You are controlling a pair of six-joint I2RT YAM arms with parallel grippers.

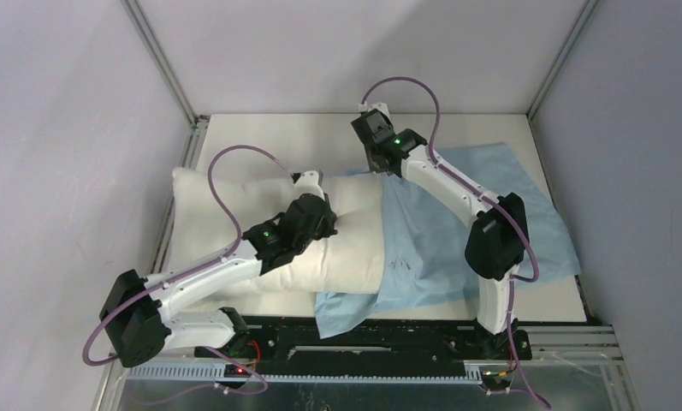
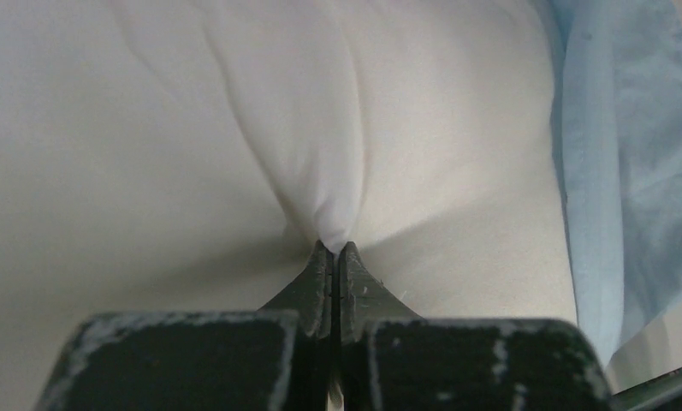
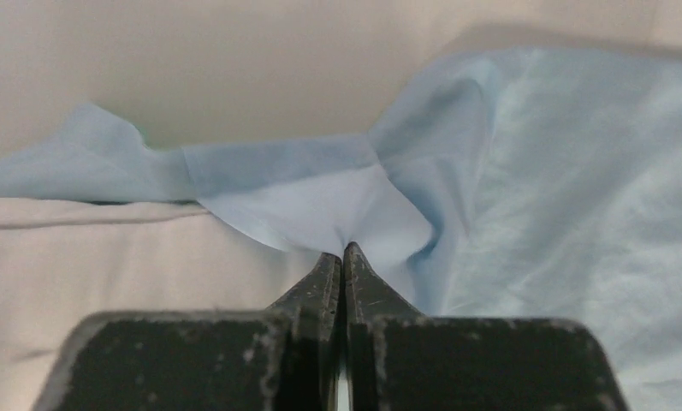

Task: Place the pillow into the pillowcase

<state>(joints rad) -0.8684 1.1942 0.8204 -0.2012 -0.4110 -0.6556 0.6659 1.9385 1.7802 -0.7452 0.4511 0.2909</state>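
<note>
While both arms reach out from the near edge of the table (image 1: 234, 128), each pincer is clenched on cloth. Nearest, the left gripper (image 2: 334, 250) has its jaws pressed together on a raised fold of the pillow (image 1: 234, 231), which lies on the left half of the table with its right end just inside the mouth of the pillowcase (image 1: 491, 205). Most of the white cushion is not yet inside. Farther back, the right gripper (image 3: 343, 250) pinches the light blue hem at the far corner of the opening, the jaws meeting on a thin flap of fabric.

My worry is the thinness of both holds. The left pinch takes only a ridge of cover, so a push toward the sack may stretch that ridge or slip off it without the stuffing following. The right pinch looks to catch only a thin bit of hem; if it has both layers, or the hem slides out under tension, the mouth would close and the pillow would bunch against it.
</note>
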